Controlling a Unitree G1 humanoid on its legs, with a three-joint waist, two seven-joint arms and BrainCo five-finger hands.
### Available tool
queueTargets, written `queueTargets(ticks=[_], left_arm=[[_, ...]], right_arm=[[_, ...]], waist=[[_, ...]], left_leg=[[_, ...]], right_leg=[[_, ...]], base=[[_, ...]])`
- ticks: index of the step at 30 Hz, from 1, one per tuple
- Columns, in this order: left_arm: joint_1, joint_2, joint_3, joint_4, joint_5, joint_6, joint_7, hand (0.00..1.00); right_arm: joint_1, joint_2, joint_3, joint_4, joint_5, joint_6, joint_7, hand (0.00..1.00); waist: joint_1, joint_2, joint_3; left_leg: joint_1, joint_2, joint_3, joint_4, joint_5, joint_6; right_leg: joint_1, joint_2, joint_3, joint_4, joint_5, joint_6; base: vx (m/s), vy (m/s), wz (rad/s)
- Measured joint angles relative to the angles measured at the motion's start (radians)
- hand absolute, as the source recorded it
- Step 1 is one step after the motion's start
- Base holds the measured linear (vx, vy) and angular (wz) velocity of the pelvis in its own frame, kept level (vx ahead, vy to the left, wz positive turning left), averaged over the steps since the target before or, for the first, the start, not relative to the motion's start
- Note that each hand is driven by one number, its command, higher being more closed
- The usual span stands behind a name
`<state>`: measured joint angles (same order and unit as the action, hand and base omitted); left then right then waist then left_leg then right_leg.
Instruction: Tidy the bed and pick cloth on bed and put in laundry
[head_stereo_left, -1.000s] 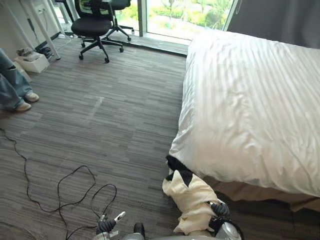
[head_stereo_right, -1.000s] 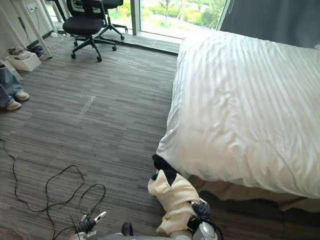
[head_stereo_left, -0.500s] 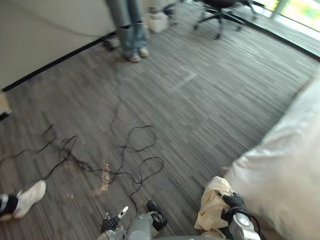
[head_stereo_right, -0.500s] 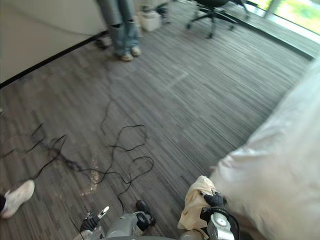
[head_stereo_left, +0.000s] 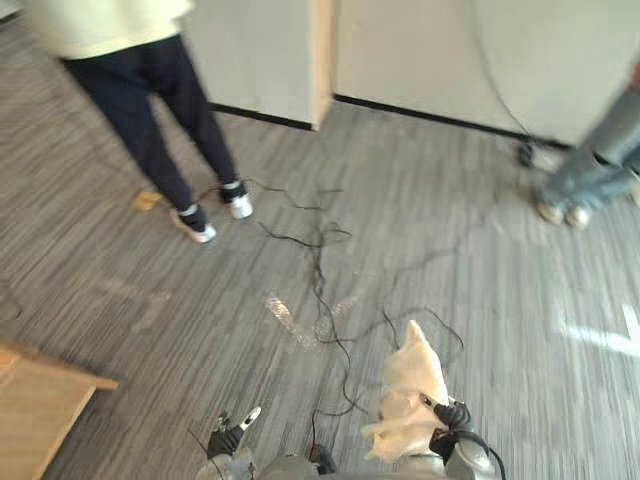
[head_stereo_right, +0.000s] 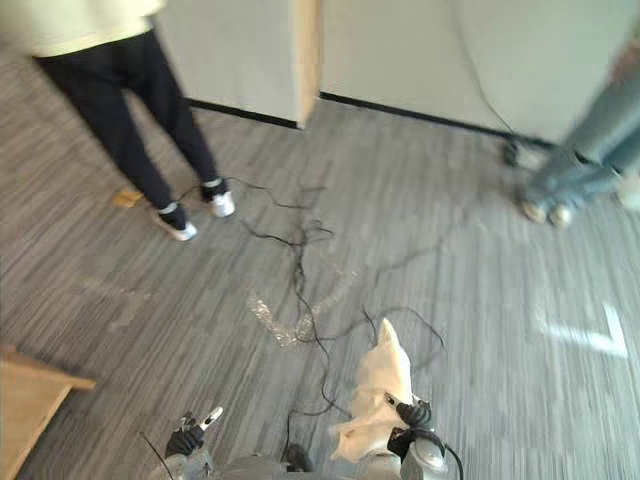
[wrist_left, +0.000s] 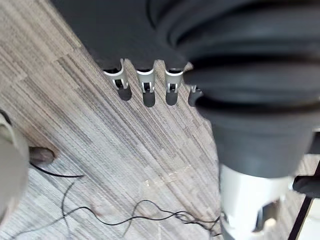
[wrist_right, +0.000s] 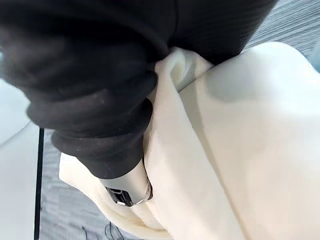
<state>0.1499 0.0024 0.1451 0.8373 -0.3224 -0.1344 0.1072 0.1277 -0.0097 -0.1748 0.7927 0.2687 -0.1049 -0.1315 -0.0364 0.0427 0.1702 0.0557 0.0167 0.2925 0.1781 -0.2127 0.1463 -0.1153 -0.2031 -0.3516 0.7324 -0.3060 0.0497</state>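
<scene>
A cream cloth (head_stereo_left: 410, 395) hangs bunched in my right hand (head_stereo_left: 447, 417) at the bottom of the eye views, held above the grey carpet. In the right wrist view the cloth (wrist_right: 225, 150) lies pressed against the hand's dark cover, and one finger (wrist_right: 125, 192) curls into its folds. My left hand (head_stereo_left: 225, 437) shows low at the bottom left and holds nothing. Its fingers (wrist_left: 145, 87) hang straight over bare carpet in the left wrist view.
A person in dark trousers and white shoes (head_stereo_left: 170, 120) stands at the back left. Another person in jeans (head_stereo_left: 590, 160) stands at the far right. A grey wall with a wooden post (head_stereo_left: 322, 60) runs behind them. A wooden furniture corner (head_stereo_left: 35, 400) juts in at the lower left.
The whole view has swung away from the bed, which has left the picture; a wall and two people now show. The cloth stays held in my right hand.
</scene>
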Motion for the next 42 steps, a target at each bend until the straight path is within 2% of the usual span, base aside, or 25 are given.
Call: queueTargets(ticks=[2,3,4,5,6,7,8,9,11,13,14,20,25,28,30,32,33,34,35,36,37,38,39,41,42], left_arm=[[-0.018,0.001,-0.024,0.007,0.001,-0.003,0.007,0.0],[-0.038,0.002,-0.031,0.026,0.003,-0.006,0.007,0.0],[-0.047,0.013,-0.048,0.041,0.011,-0.006,0.008,0.0],[-0.044,0.028,-0.061,0.042,0.017,-0.007,0.008,0.0],[-0.039,0.054,-0.063,0.048,0.023,-0.006,0.005,0.0],[-0.032,0.048,-0.055,0.061,0.026,-0.007,0.008,0.0],[-0.021,0.042,-0.054,0.06,0.028,-0.008,0.007,0.0],[-0.009,0.033,-0.051,0.064,0.033,-0.008,0.007,0.0],[0.008,0.007,-0.04,0.08,0.036,-0.007,0.003,0.0],[0.008,-0.004,-0.023,0.08,0.037,-0.007,0.0,0.0],[0.006,0.058,-0.076,0.107,0.022,-0.005,0.0,0.0],[0.004,0.059,-0.077,0.107,0.022,-0.005,0.001,0.0],[-0.002,0.064,-0.133,0.105,0.029,-0.007,0.008,0.0],[-0.021,0.064,-0.165,0.074,0.042,-0.01,0.013,0.0],[-0.021,0.058,-0.183,0.022,0.036,-0.033,0.028,0.0],[-0.012,0.038,-0.183,-0.025,0.005,-0.053,0.028,0.0],[-0.009,0.045,-0.18,-0.025,-0.001,-0.054,0.028,0.0],[-0.012,0.046,-0.184,-0.019,-0.001,-0.05,0.026,0.0],[-0.021,0.042,-0.184,-0.027,-0.002,-0.051,0.027,0.0],[-0.023,0.038,-0.185,-0.039,-0.002,-0.053,0.026,0.0],[-0.024,0.03,-0.186,-0.054,-0.001,-0.061,0.026,0.0],[-0.025,0.026,-0.186,-0.055,-0.001,-0.062,0.026,0.0],[-0.016,0.023,-0.184,-0.061,0.0,-0.067,0.027,0.0],[0.003,0.022,-0.18,-0.062,0.001,-0.068,0.028,0.0],[0.006,0.022,-0.179,-0.064,0.001,-0.068,0.028,0.0]], right_arm=[[-0.001,0.0,-0.006,-0.002,0.011,-0.002,0.001,1.0],[-0.001,0.001,-0.006,-0.001,0.019,-0.003,0.003,1.0],[0.001,0.005,-0.007,0.003,0.028,-0.004,0.006,1.0],[0.002,0.012,-0.007,0.009,0.037,-0.005,0.006,1.0],[-0.005,0.033,-0.004,0.022,0.044,-0.004,0.01,1.0],[-0.009,0.033,-0.004,0.034,0.046,-0.006,0.022,1.0],[-0.01,0.028,-0.008,0.035,0.046,-0.008,0.026,1.0],[-0.012,0.022,-0.006,0.035,0.046,-0.009,0.032,1.0],[-0.014,0.002,-0.008,0.042,0.046,-0.009,0.041,1.0],[-0.006,-0.003,-0.02,0.052,0.045,-0.007,0.043,1.0],[-0.017,0.022,0.018,0.088,0.031,0.001,0.047,1.0],[-0.014,0.022,0.018,0.088,0.03,0.001,0.047,1.0],[-0.008,0.017,0.017,0.083,-0.006,-0.004,0.038,1.0],[0.013,0.014,0.021,0.058,-0.02,-0.006,0.025,1.0],[0.042,0.009,0.045,0.012,-0.047,-0.007,0.021,1.0],[0.081,-0.042,0.101,-0.044,-0.059,-0.023,0.02,1.0],[0.09,-0.047,0.108,-0.054,-0.066,-0.025,0.019,1.0],[0.095,-0.047,0.108,-0.062,-0.073,-0.028,0.015,1.0],[0.091,-0.045,0.103,-0.072,-0.075,-0.028,0.003,1.0],[0.083,-0.052,0.102,-0.076,-0.076,-0.029,0.001,1.0],[0.064,-0.075,0.098,-0.078,-0.078,-0.029,0.0,1.0],[0.058,-0.085,0.097,-0.081,-0.079,-0.028,-0.001,1.0],[0.041,-0.094,0.101,-0.084,-0.079,-0.027,-0.001,1.0],[0.018,-0.095,0.128,-0.09,-0.079,-0.025,0.0,1.0],[0.016,-0.095,0.15,-0.108,-0.08,-0.026,0.0,1.0]], waist=[[-0.006,0.001,0.003],[-0.007,-0.004,0.004],[-0.006,-0.018,0.004],[-0.001,-0.04,0.004],[0.016,-0.106,0.007],[0.027,-0.072,0.0],[0.028,-0.063,-0.005],[0.027,-0.038,-0.012],[0.022,-0.008,-0.014],[0.022,-0.006,-0.013],[0.048,-0.06,-0.036],[0.046,-0.064,-0.031],[0.021,-0.061,-0.029],[0.021,-0.061,-0.029],[0.02,-0.044,-0.019],[0.025,0.001,0.005],[0.027,0.0,0.006],[0.024,-0.013,0.008],[0.029,-0.057,0.017],[0.034,-0.061,0.029],[0.045,-0.043,0.048],[0.05,-0.028,0.049],[0.055,0.003,0.051],[0.064,0.021,0.045],[0.085,0.033,0.043]], left_leg=[[0.013,0.002,-0.12,-0.002,0.012,-0.021],[0.017,0.002,-0.188,-0.004,0.019,-0.041],[0.032,-0.005,-0.215,-0.015,0.018,-0.087],[0.045,-0.018,-0.219,-0.027,0.016,-0.095],[0.076,-0.054,-0.248,-0.048,0.011,-0.115],[0.082,-0.022,-0.265,-0.058,0.012,-0.134],[0.08,-0.008,-0.267,-0.062,0.01,-0.143],[0.073,0.015,-0.266,-0.069,0.009,-0.158],[0.063,0.045,-0.274,-0.073,0.01,-0.169],[0.064,0.064,-0.293,-0.064,0.007,-0.185],[0.063,0.021,-0.214,-0.132,0.066,-0.199],[0.066,0.022,-0.208,-0.133,0.066,-0.199],[0.092,0.028,-0.184,-0.141,0.068,-0.201],[0.094,0.036,-0.181,-0.136,0.069,-0.204],[0.061,0.062,-0.194,-0.07,0.026,-0.249],[0.055,0.138,-0.191,0.048,-0.054,-0.256],[0.048,0.142,-0.185,0.089,-0.056,-0.274],[-0.019,0.144,-0.119,0.208,-0.019,-0.295],[-0.098,0.131,-0.051,0.314,0.041,-0.295],[-0.124,0.125,-0.023,0.337,0.033,-0.287],[-0.162,0.131,0.042,0.331,0.015,-0.263],[-0.173,0.14,0.083,0.318,0.013,-0.256],[-0.188,0.147,0.175,0.264,0.017,-0.25],[-0.199,0.14,0.264,0.145,0.034,-0.223],[-0.205,0.142,0.281,0.075,0.071,-0.163]], right_leg=[[-0.061,0.041,0.101,-0.106,0.001,0.002],[-0.083,0.075,0.205,-0.212,0.011,0.015],[-0.081,0.091,0.294,-0.333,0.072,0.048],[-0.081,0.084,0.328,-0.386,0.153,0.047],[-0.09,0.039,0.35,-0.39,0.233,0.059],[-0.086,0.053,0.335,-0.381,0.231,0.061],[-0.077,0.063,0.321,-0.407,0.231,0.06],[-0.05,0.082,0.298,-0.476,0.227,0.036],[-0.016,0.108,0.268,-0.546,0.255,0.024],[0.028,0.119,0.23,-0.591,0.266,0.015],[0.152,0.078,0.106,-0.832,0.41,0.027],[0.151,0.08,0.111,-0.832,0.41,0.027],[0.16,0.082,0.133,-0.831,0.41,0.027],[0.165,0.094,0.134,-0.831,0.407,0.023],[0.176,0.112,0.12,-0.828,0.37,0.022],[0.17,0.15,0.11,-0.692,0.261,0.015],[0.172,0.152,0.109,-0.681,0.245,0.008],[0.189,0.139,0.096,-0.704,0.244,0.008],[0.191,0.092,0.082,-0.714,0.244,0.009],[0.191,0.075,0.081,-0.716,0.244,0.008],[0.19,0.062,0.079,-0.725,0.244,0.009],[0.19,0.062,0.077,-0.732,0.244,0.009],[0.196,0.062,0.071,-0.749,0.247,0.014],[0.207,0.068,0.059,-0.768,0.245,0.024],[0.22,0.092,0.051,-0.775,0.24,0.032]], base=[[0.23,-0.211,2.12],[0.2,-0.234,2.08],[0.19,-0.233,1.96],[0.19,-0.267,1.5],[0.12,-0.271,0.9],[0.11,-0.273,0.61],[0.11,-0.249,0.16],[0.11,-0.182,0.0],[0.11,-0.133,0.19],[0.09,-0.074,0.35],[0.02,-0.01,0.15],[0.0,0.0,-0.02],[-0.01,-0.01,-0.12],[-0.03,-0.052,0.02],[-0.03,-0.112,0.17],[0.02,-0.144,0.13],[0.04,-0.083,0.24],[0.02,-0.09,0.42],[0.01,-0.098,0.44],[0.01,-0.091,0.29],[0.02,-0.032,0.09],[0.06,0.005,0.06],[0.12,0.04,0.03],[0.16,0.047,0.06],[0.19,0.065,0.03]])
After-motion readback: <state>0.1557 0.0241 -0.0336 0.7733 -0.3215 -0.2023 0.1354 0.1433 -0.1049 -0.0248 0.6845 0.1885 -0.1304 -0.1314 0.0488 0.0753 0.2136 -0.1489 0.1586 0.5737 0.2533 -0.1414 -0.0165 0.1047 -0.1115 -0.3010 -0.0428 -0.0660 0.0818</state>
